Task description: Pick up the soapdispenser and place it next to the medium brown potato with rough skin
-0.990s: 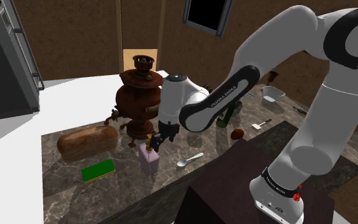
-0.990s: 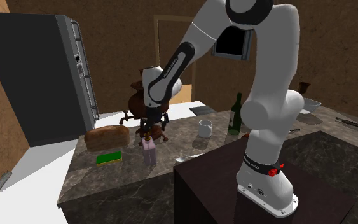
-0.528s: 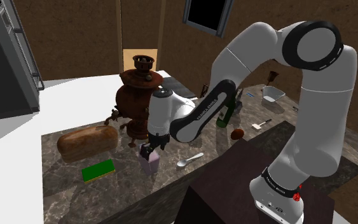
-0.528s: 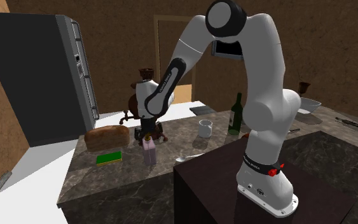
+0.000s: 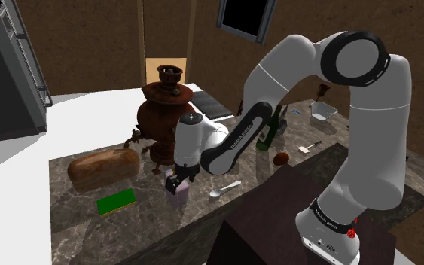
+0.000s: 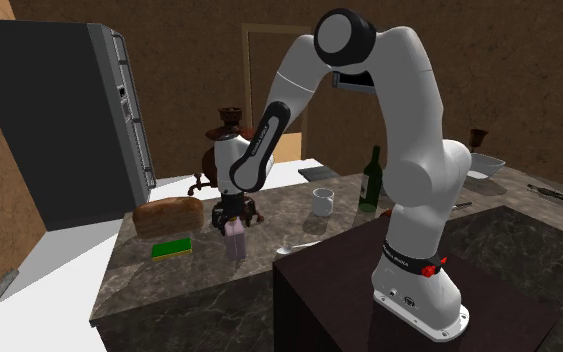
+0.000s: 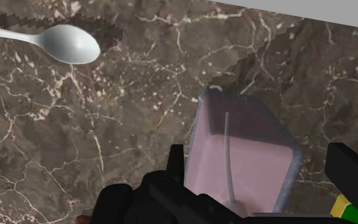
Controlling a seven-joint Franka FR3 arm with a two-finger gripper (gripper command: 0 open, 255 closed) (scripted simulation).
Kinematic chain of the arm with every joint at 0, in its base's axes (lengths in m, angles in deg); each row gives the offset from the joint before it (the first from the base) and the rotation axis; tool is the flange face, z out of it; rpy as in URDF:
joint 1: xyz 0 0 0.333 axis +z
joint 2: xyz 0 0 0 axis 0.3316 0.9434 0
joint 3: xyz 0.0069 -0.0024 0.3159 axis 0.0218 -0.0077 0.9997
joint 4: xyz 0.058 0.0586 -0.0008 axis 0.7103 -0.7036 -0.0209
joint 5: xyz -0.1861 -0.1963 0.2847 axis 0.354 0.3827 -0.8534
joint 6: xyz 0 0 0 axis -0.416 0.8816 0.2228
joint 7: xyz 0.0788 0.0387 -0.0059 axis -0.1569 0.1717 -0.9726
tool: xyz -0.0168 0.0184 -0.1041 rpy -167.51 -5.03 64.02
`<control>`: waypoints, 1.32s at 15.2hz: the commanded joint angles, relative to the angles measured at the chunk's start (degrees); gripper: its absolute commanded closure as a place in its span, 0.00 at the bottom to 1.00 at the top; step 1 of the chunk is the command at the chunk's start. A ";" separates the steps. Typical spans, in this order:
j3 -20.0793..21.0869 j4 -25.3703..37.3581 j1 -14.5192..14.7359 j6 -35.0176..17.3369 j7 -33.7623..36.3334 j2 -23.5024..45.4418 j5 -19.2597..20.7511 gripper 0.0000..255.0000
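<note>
Tool (image 7: 263, 162) lowered over pink soap dispenser (image 7: 241, 153) | fingers spread apart astride it, not clasping | on marble counter (image 7: 75, 140)

Pale pink soap dispenser (image 7: 241, 159), white spoon (image 7: 72, 43), green sponge (image 5: 117, 201) — dark brown countertop (image 7: 107, 133), white-veined

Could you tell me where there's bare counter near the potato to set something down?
Bare marble lies between the spoon and the potato. Behind it the green bottle stands close; the samovar and loaf crowd the other end.
</note>
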 commanded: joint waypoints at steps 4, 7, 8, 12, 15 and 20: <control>-0.05 0.01 0.04 -0.06 0.05 0.07 0.06 0.00; -0.05 0.02 0.05 -0.05 0.05 0.07 0.05 1.00; -0.04 0.01 0.04 -0.05 0.04 0.05 0.04 1.00; -0.04 0.00 0.04 -0.06 0.05 0.05 0.05 1.00; 0.43 -0.19 -0.33 0.46 -0.33 -0.66 -0.45 1.00; 2.80 -0.98 -2.13 3.20 -2.35 -4.33 -3.23 1.00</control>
